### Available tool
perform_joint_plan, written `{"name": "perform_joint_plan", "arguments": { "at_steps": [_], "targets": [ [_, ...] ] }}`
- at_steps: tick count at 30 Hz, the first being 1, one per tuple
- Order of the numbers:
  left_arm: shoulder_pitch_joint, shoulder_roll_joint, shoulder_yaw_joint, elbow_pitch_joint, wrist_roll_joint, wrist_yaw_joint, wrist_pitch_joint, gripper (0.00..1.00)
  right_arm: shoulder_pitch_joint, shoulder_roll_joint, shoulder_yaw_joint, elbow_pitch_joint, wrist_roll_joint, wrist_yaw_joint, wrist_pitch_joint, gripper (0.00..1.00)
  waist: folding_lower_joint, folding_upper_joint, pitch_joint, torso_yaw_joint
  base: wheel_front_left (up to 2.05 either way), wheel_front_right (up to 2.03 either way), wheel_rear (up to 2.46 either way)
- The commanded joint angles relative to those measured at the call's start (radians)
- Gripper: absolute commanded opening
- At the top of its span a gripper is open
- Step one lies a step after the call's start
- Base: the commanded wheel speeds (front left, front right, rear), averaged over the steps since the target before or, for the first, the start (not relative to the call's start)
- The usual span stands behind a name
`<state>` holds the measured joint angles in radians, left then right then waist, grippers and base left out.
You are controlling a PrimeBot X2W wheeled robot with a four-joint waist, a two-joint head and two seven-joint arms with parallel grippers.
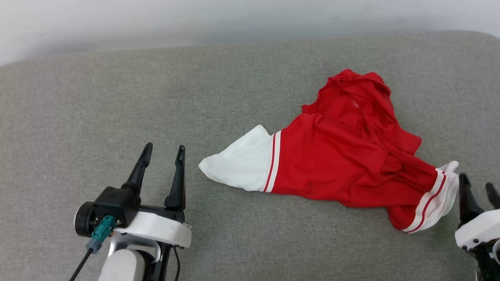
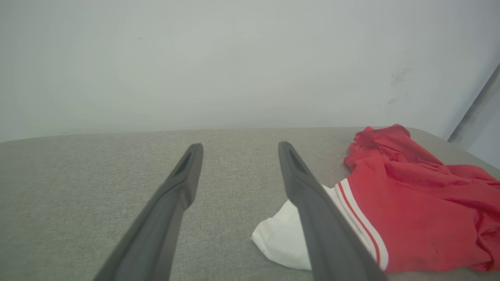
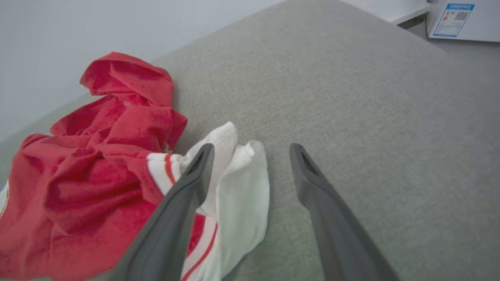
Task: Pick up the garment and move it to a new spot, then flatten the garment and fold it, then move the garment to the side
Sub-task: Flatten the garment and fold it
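Head view: garment [image 1: 343,156] crumpled beside right gripper [image 1: 475,181]

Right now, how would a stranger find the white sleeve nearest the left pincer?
On the grey cushion, find the crumpled red garment. Its flat white sleeve points toward the left pincer; the other sleeve is bunched beside the right pincer.

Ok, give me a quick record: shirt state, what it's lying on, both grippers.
garment: red jersey T-shirt with white short sleeves, crumpled, not yet folded
support: grey woven fabric surface
left gripper: open, empty, apart from the left white sleeve
right gripper: open, empty, beside the right white sleeve; contact unclear
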<state>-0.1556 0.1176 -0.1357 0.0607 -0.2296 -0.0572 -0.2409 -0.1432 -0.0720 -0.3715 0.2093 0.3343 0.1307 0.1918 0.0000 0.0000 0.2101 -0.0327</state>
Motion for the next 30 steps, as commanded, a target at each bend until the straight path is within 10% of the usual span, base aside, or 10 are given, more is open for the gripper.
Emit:
{"name": "perform_joint_plan", "arguments": {
  "at_steps": [1, 13, 30],
  "targets": [
    [0.016, 0.002, 0.004, 0.002, -0.007, 0.008, -0.004, 1.00, 0.009, 0.007, 0.012, -0.028, -0.019, 0.000, -0.054, 1.00, 0.0000, 0.0000, -0.018, 0.002, 0.00, 0.00, 0.00],
    [0.049, 0.036, 0.037, -0.002, -0.039, 0.037, 0.092, 1.00, 0.101, 0.016, 0.209, -0.235, -0.136, 0.000, -0.171, 1.00, 0.0000, 0.0000, -0.090, -0.010, 0.00, 0.00, 0.00],
    [-0.177, 0.115, -0.068, 0.139, -0.152, -0.033, 0.710, 1.00, 0.130, 0.022, 0.377, -0.399, -0.118, 0.000, -0.164, 1.00, 0.0000, 0.0000, 0.018, -0.133, 0.00, 0.00, 0.00]
  ]
}}
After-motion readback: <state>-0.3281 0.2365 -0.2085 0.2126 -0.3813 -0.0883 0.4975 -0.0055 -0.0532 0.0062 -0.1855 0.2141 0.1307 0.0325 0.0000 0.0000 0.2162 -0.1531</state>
